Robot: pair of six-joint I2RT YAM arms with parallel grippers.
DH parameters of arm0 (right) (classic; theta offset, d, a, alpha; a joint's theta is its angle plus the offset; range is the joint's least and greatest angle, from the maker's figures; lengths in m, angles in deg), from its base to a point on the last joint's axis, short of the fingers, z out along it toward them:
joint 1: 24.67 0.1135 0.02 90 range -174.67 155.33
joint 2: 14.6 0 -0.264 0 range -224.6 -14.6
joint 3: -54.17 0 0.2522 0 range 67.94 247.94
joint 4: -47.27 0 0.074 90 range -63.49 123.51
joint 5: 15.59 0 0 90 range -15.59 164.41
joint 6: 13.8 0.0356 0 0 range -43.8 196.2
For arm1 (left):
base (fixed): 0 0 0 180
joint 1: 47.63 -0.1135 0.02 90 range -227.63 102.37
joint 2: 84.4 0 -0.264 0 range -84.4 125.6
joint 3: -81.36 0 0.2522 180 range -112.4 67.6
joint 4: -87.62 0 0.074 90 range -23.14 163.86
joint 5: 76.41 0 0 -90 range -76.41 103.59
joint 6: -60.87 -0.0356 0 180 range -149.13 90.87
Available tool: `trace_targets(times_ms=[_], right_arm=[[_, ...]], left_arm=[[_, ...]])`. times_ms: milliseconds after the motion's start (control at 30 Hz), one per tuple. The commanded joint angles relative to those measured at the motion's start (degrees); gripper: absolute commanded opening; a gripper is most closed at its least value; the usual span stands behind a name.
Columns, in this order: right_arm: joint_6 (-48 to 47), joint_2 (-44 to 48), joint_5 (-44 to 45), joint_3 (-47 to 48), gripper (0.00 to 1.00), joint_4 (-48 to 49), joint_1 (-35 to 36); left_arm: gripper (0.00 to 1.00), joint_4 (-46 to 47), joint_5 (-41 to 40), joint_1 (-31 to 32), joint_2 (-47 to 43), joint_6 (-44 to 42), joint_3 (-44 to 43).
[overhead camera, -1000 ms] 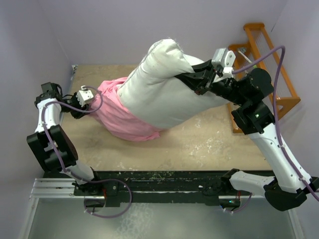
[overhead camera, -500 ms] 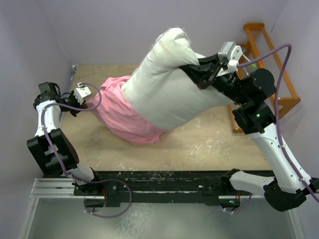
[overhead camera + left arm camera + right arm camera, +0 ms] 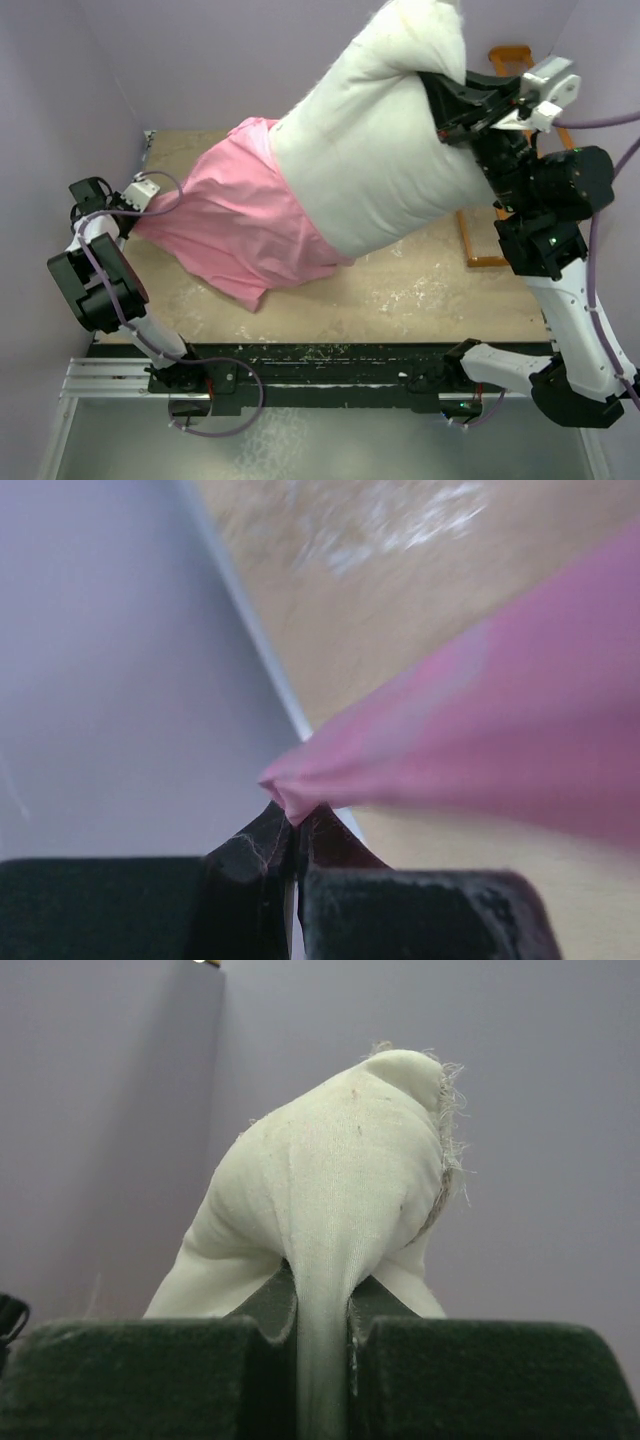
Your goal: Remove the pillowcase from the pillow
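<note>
My right gripper (image 3: 322,1305) is clenched on a thin fold of the pillow (image 3: 380,170), holding that end high above the table (image 3: 430,285). My left gripper (image 3: 295,825) is clamped on a corner of the pillowcase (image 3: 240,220) near the table's left edge. The pink cover is stretched between my 2 holds and wraps only the pillow's lower end; most of the white cushion is bare.

My worry is the left hold. Only a narrow tip of slippery fabric sits between those fingers, and more tension could pull it out, so the cover would ride away with the pillow. On the right, 1 small pinch carries the whole cushion; if it slips, the pillow drops back onto the cover. The raised end also hangs close to the orange rack (image 3: 510,55), and a swing could knock it.
</note>
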Motion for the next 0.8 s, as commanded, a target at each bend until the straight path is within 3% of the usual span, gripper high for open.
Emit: trace_targets(times_ms=[0,300,533,767], right_arm=[[-7.06,5.20,13.49,6.49,0.00,21.08,-0.44],[-14.69,5.79,18.29,9.11,0.00,18.52,-0.41],[-22.27,4.38,21.43,15.03,0.00,13.46,-0.41],[-26.11,4.65,23.30,14.78,0.00,13.17,-0.33]], left_arm=[[0.00,11.47,-7.81,-2.32,1.17,-0.24,1.76],[0.00,20.10,-14.11,-5.94,5.67,-4.96,3.69],[0.00,24.14,-15.10,-8.93,8.66,-6.99,4.75],[0.00,27.75,-15.96,-9.54,9.67,-9.47,7.59]])
